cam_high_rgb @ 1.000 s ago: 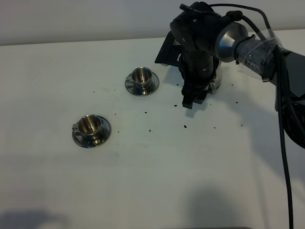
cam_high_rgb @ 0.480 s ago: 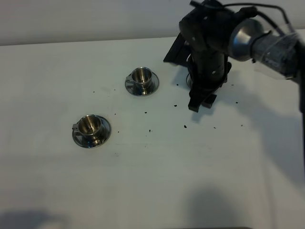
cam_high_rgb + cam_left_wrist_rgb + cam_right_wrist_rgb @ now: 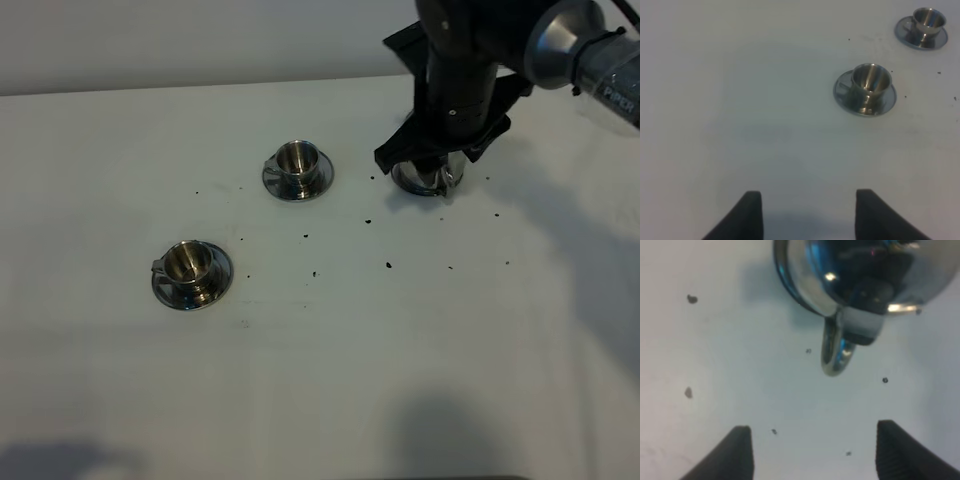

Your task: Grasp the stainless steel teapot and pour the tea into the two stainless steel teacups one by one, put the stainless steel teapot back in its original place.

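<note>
Steel, polished, slick, likely weighty when full: teapot (image 3: pixel 865 280) at the right of the surface (image 3: pixel 320 380), directly under right end effector (image 3: pixel 812 450), spread wide, empty. Best gripped across the loop handle (image 3: pixel 832 367), firmly.

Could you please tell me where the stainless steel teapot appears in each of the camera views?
Exterior high: the teapot sits right of the far teacup, mostly hidden under the right arm.
Left wrist: not in it.
Right wrist: the teapot lies just beyond the open right pincer, loop handle pointing toward it.
Shared landmark: dark specks on the white table.
</note>
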